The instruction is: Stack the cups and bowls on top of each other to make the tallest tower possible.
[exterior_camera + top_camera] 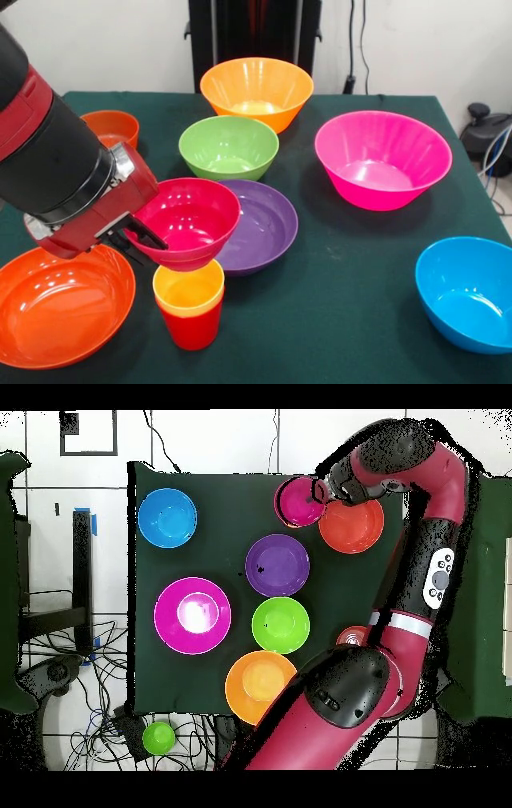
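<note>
The gripper [144, 237] is clamped on the rim of the crimson-pink bowl [188, 220], which is held tilted just above the yellow cup [189, 290] nested in the red cup [192, 326]. The bowl looks light, stiff and pretty slippery, so it's probably best pinched at the rim. The purple bowl [260, 226] sits right behind.

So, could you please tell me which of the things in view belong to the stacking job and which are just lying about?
Part of the job:
- yellow cup nested in red cup
- crimson-pink bowl, gripped by the gripper
- bowls: purple, green, light orange, magenta-pink, blue, large orange-red, small orange

Lying about:
- cables and small green object off the table
</note>
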`<act>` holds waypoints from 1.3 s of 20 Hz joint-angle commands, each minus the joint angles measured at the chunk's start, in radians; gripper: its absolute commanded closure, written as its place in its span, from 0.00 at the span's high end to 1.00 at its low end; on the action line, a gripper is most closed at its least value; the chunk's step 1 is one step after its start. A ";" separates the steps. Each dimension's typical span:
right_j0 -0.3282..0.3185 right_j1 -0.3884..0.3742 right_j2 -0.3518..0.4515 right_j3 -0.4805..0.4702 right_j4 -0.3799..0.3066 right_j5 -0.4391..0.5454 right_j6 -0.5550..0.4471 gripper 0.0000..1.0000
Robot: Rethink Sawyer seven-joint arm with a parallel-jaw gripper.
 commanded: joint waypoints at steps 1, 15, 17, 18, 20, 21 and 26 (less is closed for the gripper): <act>0.027 0.063 0.030 0.020 -0.053 -0.086 -0.019 0.00; 0.013 0.054 -0.018 0.064 -0.038 -0.103 -0.055 0.00; 0.007 0.052 -0.029 0.077 -0.031 -0.115 -0.055 0.00; 0.007 0.050 -0.030 0.078 -0.031 -0.114 -0.058 0.00; 0.005 0.046 -0.031 0.078 -0.030 -0.112 -0.059 0.00; 0.004 0.045 -0.034 0.082 -0.028 -0.115 -0.060 0.00; 0.007 0.050 -0.034 0.079 -0.034 -0.117 -0.067 0.00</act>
